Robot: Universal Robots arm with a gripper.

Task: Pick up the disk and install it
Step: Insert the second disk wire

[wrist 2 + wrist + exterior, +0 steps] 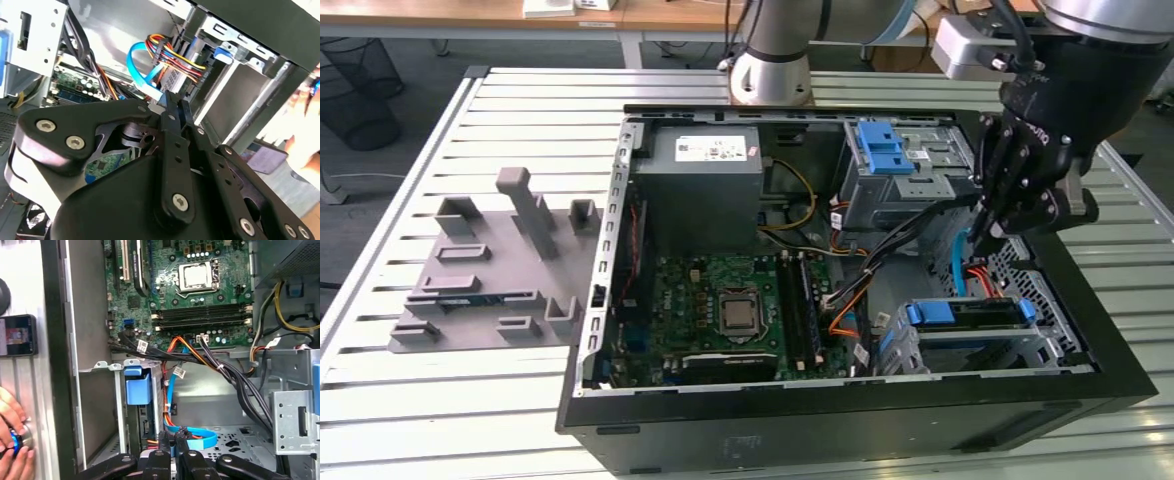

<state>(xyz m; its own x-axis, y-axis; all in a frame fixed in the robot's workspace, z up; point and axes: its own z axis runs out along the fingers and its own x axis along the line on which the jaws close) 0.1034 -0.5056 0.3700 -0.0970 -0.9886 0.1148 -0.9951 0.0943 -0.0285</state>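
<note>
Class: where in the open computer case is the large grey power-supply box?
In the exterior view, the large grey power-supply box sits toward the exterior view's left, between the green motherboard and the arm's silver base.

- In the exterior view the light is bright and even on the table, and its pale slats shine.
- Inside the computer case it is darker, with soft shadows along the walls.
- In the second wrist view the end effector is very close and a little blurry, and a hand at the edge is washed out white.
- In the first wrist view the circuit board looks sharp and well lit.
</note>
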